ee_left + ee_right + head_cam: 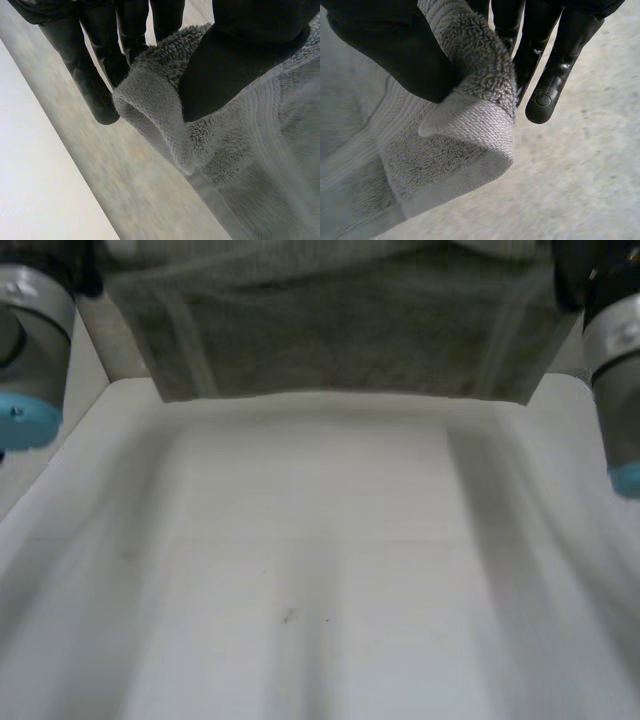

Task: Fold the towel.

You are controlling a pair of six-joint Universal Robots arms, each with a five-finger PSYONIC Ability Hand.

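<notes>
A grey towel (340,325) hangs stretched across the far side of the white table (320,540), lifted off it between the two arms, its lower edge above the tabletop. My left hand (235,70) pinches one corner of the towel (160,115) between thumb and fingers. My right hand (395,50) pinches the other corner of the towel (470,125) the same way, the cloth rolled over at the grip.
My left arm (30,350) and right arm (615,370) stand at the two sides of the head view. Small dark specks (288,616) mark the tabletop near the middle. The wall (580,190) lies beyond the right hand.
</notes>
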